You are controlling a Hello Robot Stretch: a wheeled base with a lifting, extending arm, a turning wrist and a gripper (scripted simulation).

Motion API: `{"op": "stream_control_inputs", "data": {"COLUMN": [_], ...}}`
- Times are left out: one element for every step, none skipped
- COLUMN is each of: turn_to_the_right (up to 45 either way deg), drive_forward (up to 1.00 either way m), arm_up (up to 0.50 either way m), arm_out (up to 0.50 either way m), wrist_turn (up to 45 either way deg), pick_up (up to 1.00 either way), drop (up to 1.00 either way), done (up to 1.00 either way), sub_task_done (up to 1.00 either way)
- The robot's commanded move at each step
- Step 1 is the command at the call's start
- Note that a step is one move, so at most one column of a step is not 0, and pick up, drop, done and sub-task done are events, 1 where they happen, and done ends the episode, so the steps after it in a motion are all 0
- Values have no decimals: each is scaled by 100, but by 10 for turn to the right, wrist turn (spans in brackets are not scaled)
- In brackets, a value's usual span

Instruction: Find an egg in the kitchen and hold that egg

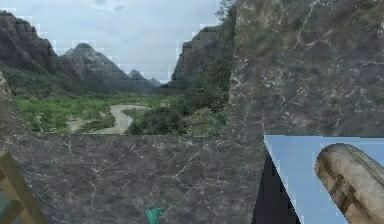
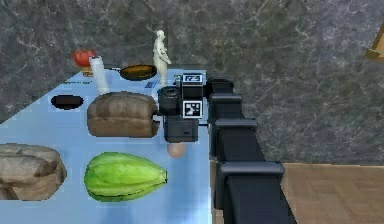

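A small tan rounded blob [image 2: 177, 151], egg-like in colour, shows against the light blue tabletop [image 2: 190, 190] just under my gripper [image 2: 177, 141]. The gripper's dark body sits left of the two white marker squares [image 2: 190, 92] at the end of the dark arm bar [image 2: 245, 165]. I cannot tell whether it holds anything, since the blob may be resting on the tabletop. A brown bread loaf [image 2: 122, 114] lies just left of the gripper.
On the table lie a green oval fruit [image 2: 123, 176], a second loaf [image 2: 28, 170], a dark dish [image 2: 68, 101], a pan [image 2: 138, 72], a white shaker [image 2: 100, 76], a red thing [image 2: 85, 58] and a white statuette [image 2: 160, 48]. Ahead are a stone wall [image 1: 300, 70], mountains [image 1: 90, 70] and the table corner [image 1: 300, 165] bearing a loaf [image 1: 355, 180].
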Motion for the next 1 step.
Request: {"op": "stream_control_inputs", "data": {"turn_to_the_right": [0], "drive_forward": [0], "arm_up": [-12], "arm_out": [0], "wrist_turn": [0], "pick_up": [0], "drop": [0], "done": [0], "sub_task_done": [0]}}
